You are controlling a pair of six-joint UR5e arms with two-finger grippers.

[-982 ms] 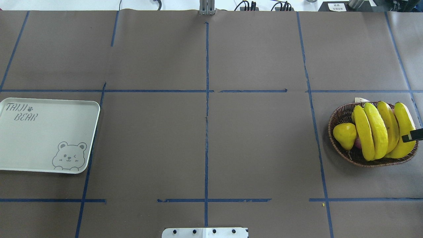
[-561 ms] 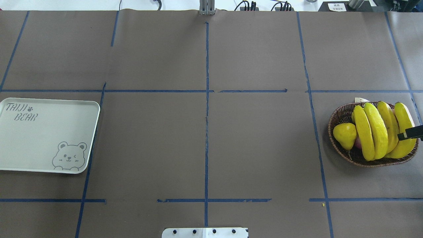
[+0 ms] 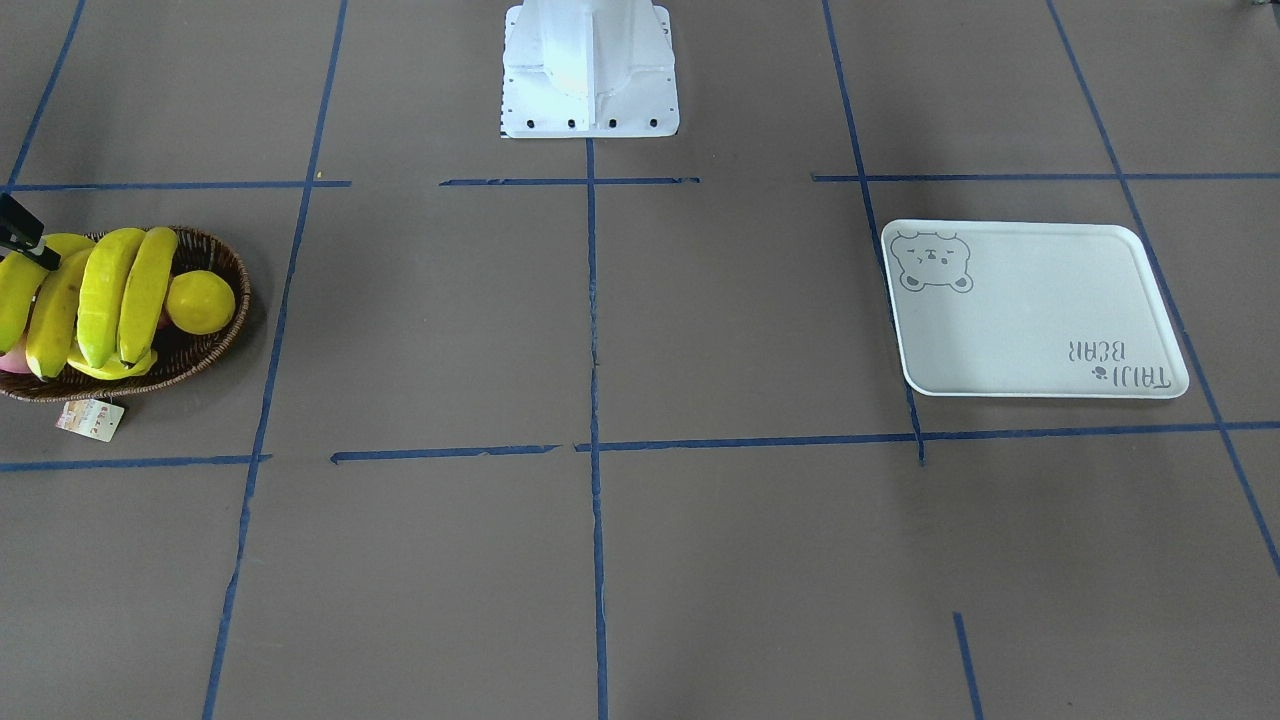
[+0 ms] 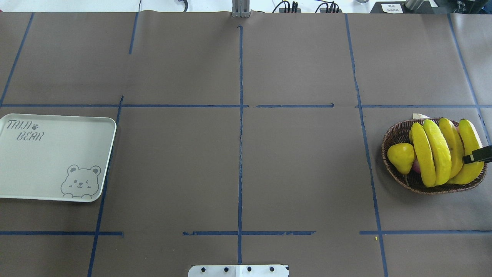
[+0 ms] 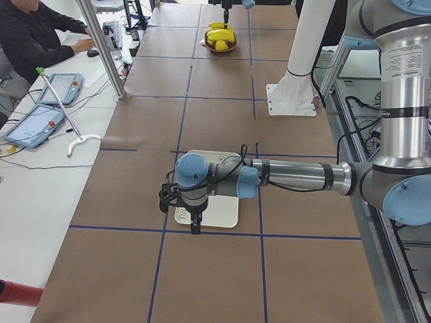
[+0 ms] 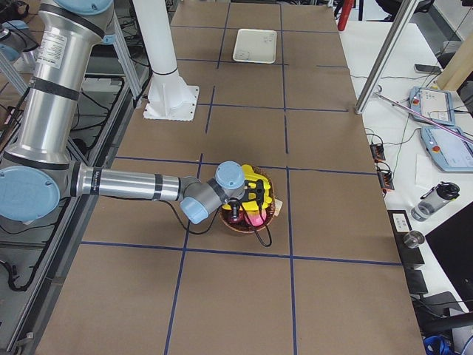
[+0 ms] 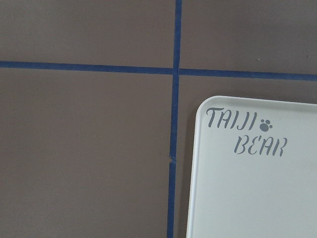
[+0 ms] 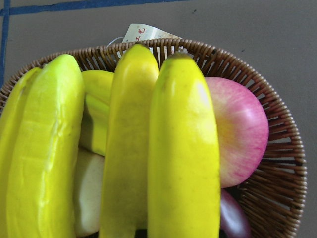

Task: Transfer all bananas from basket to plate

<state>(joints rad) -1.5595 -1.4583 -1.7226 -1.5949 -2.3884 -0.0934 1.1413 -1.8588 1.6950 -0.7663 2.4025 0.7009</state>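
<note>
Currently all four bananas [image 4: 438, 152] lie side by side in the basket [image 4: 394, 135], their tips reaching past its rim on the side away from the robot. Beside them in the basket, toward the table's middle, sits a yellow pear [image 4: 401, 157]. On the bananas' other side a pink apple [image 8: 240, 131] shows clearly only in the right wrist view, half covered by the outermost banana. Below the apple a dark purple fruit [image 8: 233, 217] is cut off by the frame's edge. A pale shape [image 8: 89, 193] under the bananas is too hidden to name. A paper tag [image 3: 90, 420] lies just outside the basket's rim, on the side away from the robot.

The right gripper [image 4: 477, 155] is at the basket, by the outermost banana. Only a black sliver of it enters the overhead and front views, and its wrist camera shows no fingers, but it is partly open. Whether it is down around the banana or above it I cannot tell, as the side view is too small to be sure.

The plate [image 4: 57, 161] lies flat on the table [image 4: 307, 173], well apart from the basket at the opposite end. The left gripper [image 5: 194, 222] hangs over the plate's edge farthest from the basket. It appears only in one side view, with its fingers open.
</note>
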